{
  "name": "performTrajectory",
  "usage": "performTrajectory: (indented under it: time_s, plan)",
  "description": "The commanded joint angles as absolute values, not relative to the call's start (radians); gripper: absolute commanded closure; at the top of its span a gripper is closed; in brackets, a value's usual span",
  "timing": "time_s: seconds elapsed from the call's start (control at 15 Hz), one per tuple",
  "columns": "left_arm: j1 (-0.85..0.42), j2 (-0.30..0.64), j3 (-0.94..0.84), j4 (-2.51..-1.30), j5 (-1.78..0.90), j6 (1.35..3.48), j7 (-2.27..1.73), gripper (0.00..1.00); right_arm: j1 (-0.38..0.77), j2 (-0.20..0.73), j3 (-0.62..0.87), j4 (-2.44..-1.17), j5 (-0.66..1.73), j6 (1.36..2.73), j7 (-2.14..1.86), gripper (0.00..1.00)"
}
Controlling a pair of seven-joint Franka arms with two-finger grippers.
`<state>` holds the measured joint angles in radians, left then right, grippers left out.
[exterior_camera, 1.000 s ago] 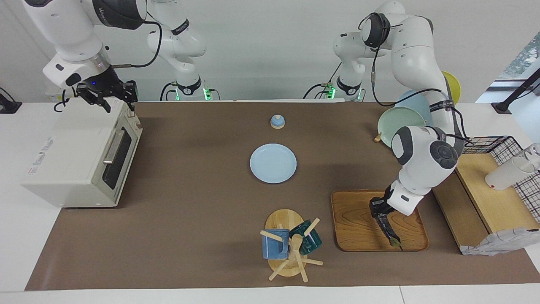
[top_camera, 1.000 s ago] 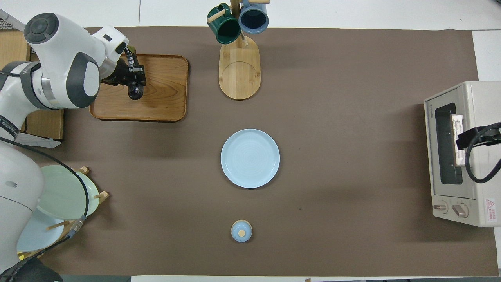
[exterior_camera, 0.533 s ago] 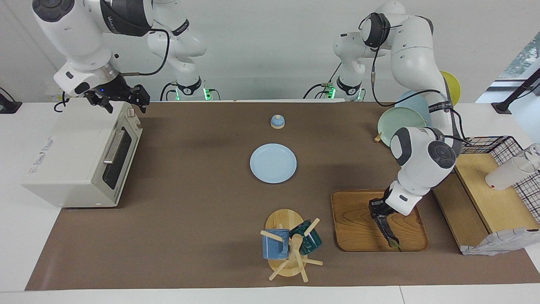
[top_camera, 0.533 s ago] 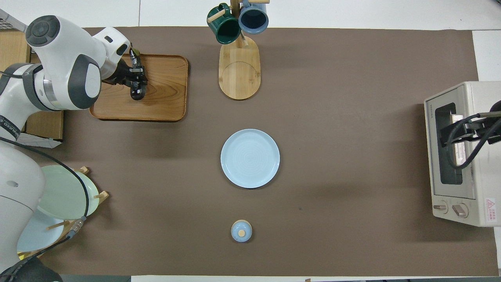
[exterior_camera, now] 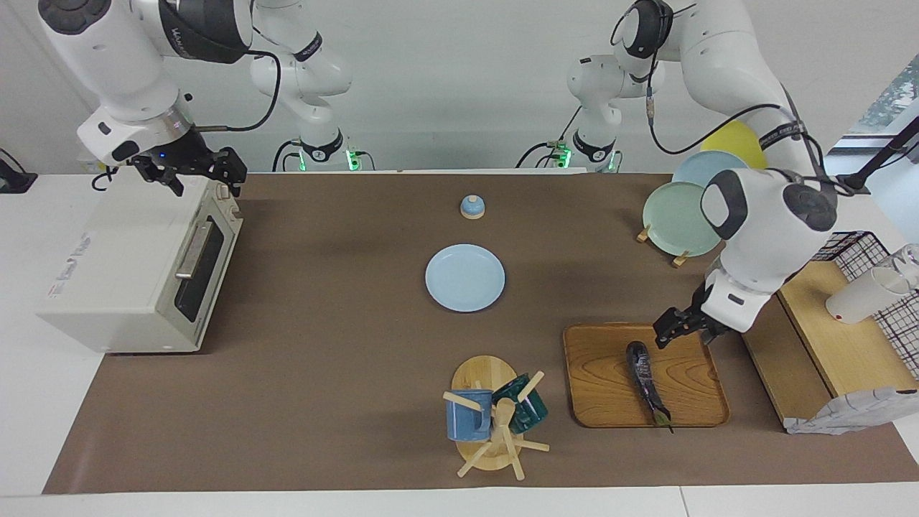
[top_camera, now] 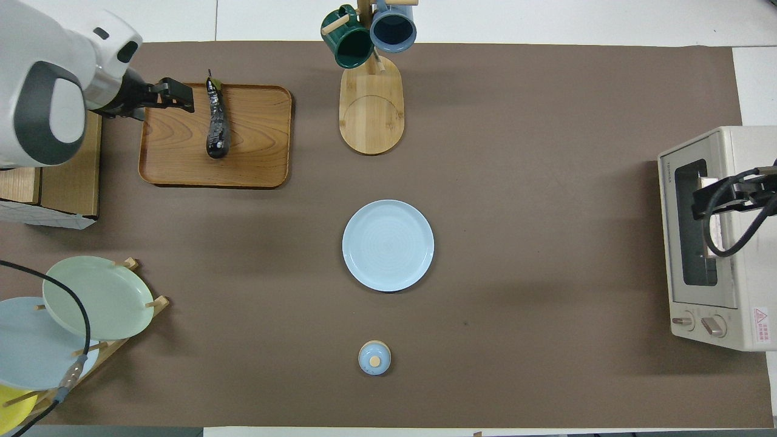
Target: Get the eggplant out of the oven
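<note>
The dark purple eggplant (exterior_camera: 647, 380) (top_camera: 215, 121) lies loose on the wooden tray (exterior_camera: 603, 373) (top_camera: 255, 139) at the left arm's end of the table. My left gripper (exterior_camera: 682, 335) (top_camera: 179, 97) hangs open above the tray's edge beside the eggplant, clear of it. The off-white oven (exterior_camera: 136, 266) (top_camera: 710, 243) stands at the right arm's end with its door closed. Above the oven's top, near the door, my right gripper (exterior_camera: 201, 176) (top_camera: 722, 197) hovers open and holds nothing.
A light blue plate (exterior_camera: 464, 278) sits mid-table, with a small blue lidded pot (exterior_camera: 472, 207) nearer the robots. A mug rack (exterior_camera: 495, 413) stands beside the tray. A plate rack (exterior_camera: 682, 215) and a wooden stand (exterior_camera: 833, 345) flank the left arm.
The left gripper let go of the eggplant, which now rests on the tray, and rose away toward the tray's edge. The right gripper opened wider and shifted slightly above the oven.
</note>
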<state>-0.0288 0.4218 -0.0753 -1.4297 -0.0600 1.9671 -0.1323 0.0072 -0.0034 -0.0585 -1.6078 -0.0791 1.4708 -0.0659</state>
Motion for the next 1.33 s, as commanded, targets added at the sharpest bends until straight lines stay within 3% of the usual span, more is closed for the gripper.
performTrajectory:
  time_s: [0.0,0.47,0.73,1.0,1.27]
  plan:
    - [-0.026,0.286,-0.060,-1.456,-0.058,1.815,-0.158,0.00,0.014,-0.002,-0.067,-1.603,-0.057,1.479,-0.077,0.00]
    - [-0.026,0.089,-0.058,-1.497,-0.054,1.536,-0.179,0.00,0.018,-0.003,-0.074,-1.605,-0.061,1.480,-0.078,0.00]
    - [-0.029,-0.018,-0.060,-1.653,-0.052,1.557,-0.167,0.00,0.009,-0.006,-0.074,-1.605,-0.054,1.489,-0.080,0.00]
    - [-0.038,-0.049,-0.057,-1.713,-0.049,1.576,-0.149,0.00,-0.006,-0.006,-0.074,-1.603,-0.051,1.491,-0.083,0.00]
    - [-0.063,-0.014,-0.029,-1.610,-0.020,1.464,-0.129,0.00,-0.005,-0.009,-0.067,-1.601,-0.052,1.491,-0.084,0.00]
